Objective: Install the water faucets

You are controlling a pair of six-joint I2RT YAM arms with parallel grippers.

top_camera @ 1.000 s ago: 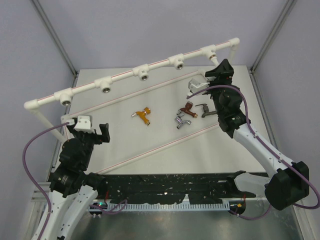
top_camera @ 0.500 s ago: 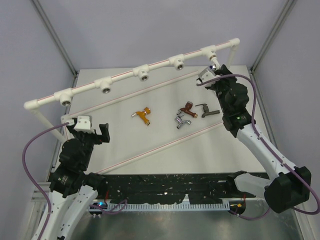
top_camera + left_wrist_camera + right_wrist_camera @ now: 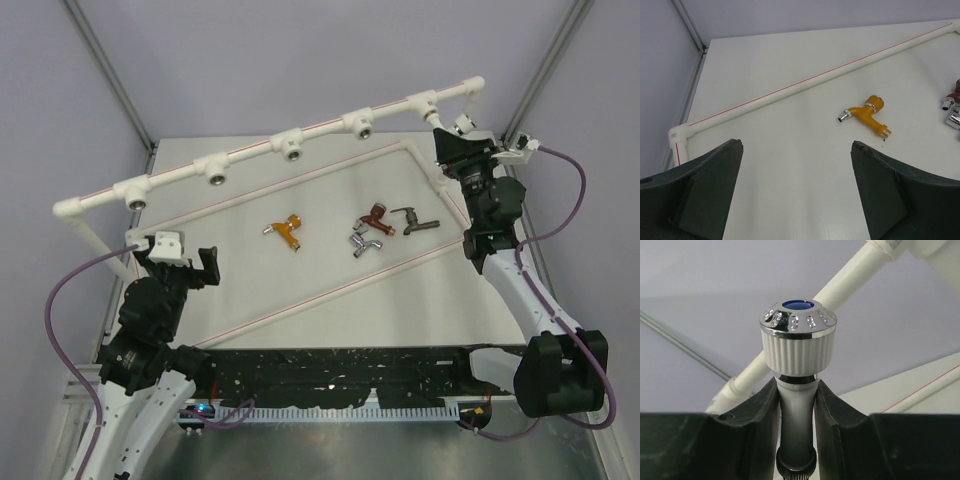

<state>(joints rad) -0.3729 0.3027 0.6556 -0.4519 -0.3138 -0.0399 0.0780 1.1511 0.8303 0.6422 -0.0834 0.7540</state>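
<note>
My right gripper (image 3: 456, 138) is shut on the white faucet (image 3: 462, 125), holding it up at the back right, just under the right end of the white pipe frame (image 3: 250, 150). In the right wrist view the fingers (image 3: 762, 410) clamp the faucet's smooth neck, below its ribbed knob (image 3: 797, 342). The orange faucet (image 3: 290, 230), copper-brown faucet (image 3: 375, 213), chrome faucet (image 3: 365, 243) and dark bronze-grey faucet (image 3: 412, 220) lie on the table. My left gripper (image 3: 185, 266) hovers open and empty at the near left, with the orange faucet (image 3: 867, 112) ahead of it.
The frame's top rail carries several tee sockets with metal-ringed holes, the nearest to the white faucet at the right end (image 3: 425, 103). Thin white rods with red stripes (image 3: 330, 290) lie across the table (image 3: 250, 270). A frame corner joint (image 3: 679, 137) sits left of my left gripper.
My right gripper has shut on the white faucet, and the arm has turned its wrist, staying by the frame's right end. The left arm has not moved.
</note>
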